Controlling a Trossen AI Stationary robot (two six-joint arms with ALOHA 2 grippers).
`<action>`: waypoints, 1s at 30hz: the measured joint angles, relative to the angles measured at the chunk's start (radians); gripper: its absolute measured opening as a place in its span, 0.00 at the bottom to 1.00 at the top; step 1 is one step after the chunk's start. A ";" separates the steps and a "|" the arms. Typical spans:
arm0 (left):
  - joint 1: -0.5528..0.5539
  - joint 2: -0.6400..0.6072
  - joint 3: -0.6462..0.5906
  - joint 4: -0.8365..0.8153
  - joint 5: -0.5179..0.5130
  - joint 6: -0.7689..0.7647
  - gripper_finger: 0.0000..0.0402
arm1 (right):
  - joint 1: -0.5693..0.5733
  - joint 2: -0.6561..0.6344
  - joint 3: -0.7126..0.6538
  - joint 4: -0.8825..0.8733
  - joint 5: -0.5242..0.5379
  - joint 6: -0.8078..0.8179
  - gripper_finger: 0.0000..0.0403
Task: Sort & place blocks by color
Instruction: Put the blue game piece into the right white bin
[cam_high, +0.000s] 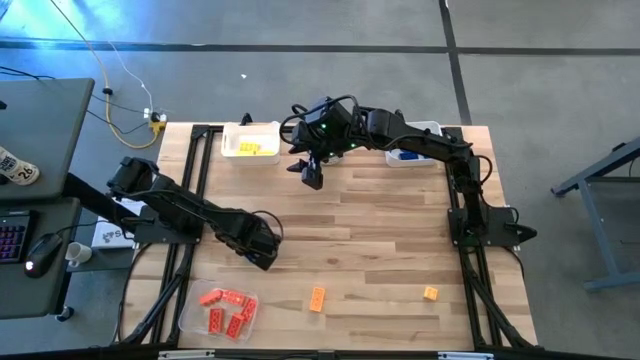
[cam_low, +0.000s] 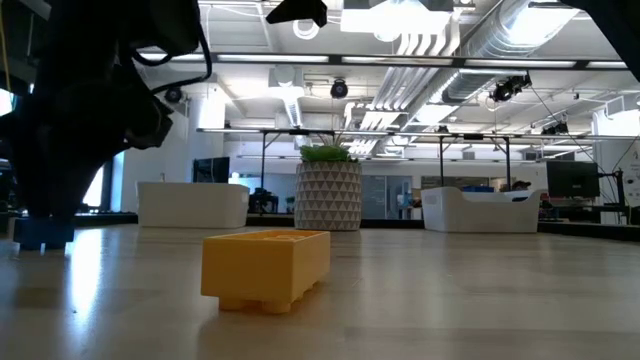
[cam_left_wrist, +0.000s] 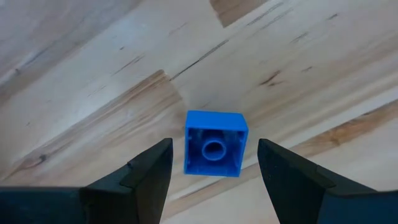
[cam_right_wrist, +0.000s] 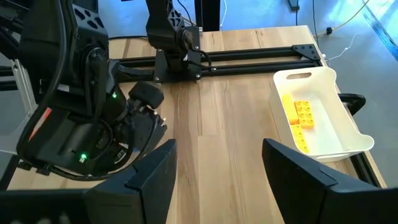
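Note:
A blue block (cam_left_wrist: 214, 144) lies on the wooden table with its hollow underside up; in the low view it shows as a blue block (cam_low: 45, 233) at the left. My left gripper (cam_high: 262, 250) points down over it, open, one finger (cam_left_wrist: 152, 168) on each side with a gap to the block. It hides the block in the high view. My right gripper (cam_high: 312, 175) hangs open and holds nothing, high above the table's far middle. Two yellow-orange blocks (cam_high: 317, 298) (cam_high: 430, 293) lie loose near the front edge.
A white tray (cam_high: 250, 140) with yellow blocks (cam_right_wrist: 301, 118) stands at the far left. A second white tray (cam_high: 415, 155) sits at the far right under my right arm. A clear tray (cam_high: 225, 310) of red-orange blocks is at the near left. A potted plant (cam_low: 328, 190) stands beyond.

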 joint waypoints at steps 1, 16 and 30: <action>0.000 0.003 0.001 0.004 0.000 0.005 0.55 | 0.000 0.000 0.000 0.000 0.000 0.000 0.55; 0.000 0.092 0.001 0.012 -0.004 0.114 0.42 | 0.000 0.000 0.000 0.000 0.000 0.003 0.55; 0.066 -0.034 0.000 0.042 -0.063 0.300 0.26 | 0.000 0.000 0.000 0.002 0.002 0.002 0.55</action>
